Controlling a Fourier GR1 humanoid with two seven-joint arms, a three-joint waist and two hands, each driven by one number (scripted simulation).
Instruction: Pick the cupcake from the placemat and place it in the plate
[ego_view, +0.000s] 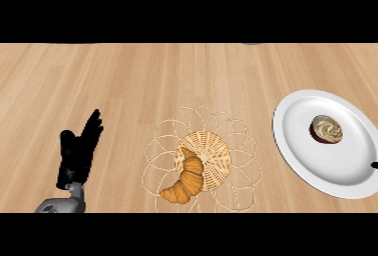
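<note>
The cupcake (326, 129) sat on the plate (295, 150). It was a little brown cake with pale swirly cream on top, and it stood upright, a bit toward the far side of the plate. Nothing was touching it. The plate was white and round, and it lay on the right side of the counter (111, 75).

The mat (203, 159) was just beside the plate, to its left. It was a woven one with loopy edges. No cupcake was on it. A croissant (186, 180) lay there instead, half on the woven middle and half over the loops at the near side.

Our left hand (77, 152) was well away from all this, near the left edge. It was open, with its fingers straight and pointing up, and it held nothing. It looked like it was just resting.

At the right edge, by the near side of the plate, we saw a tiny black bit (374, 165). It may have been part of our right hand, but we could not tell if that hand was open or closed.

We think the job was almost done. The cupcake was off the mat and on the plate. What was left, we guessed, was only to pull the right hand clear.
</note>
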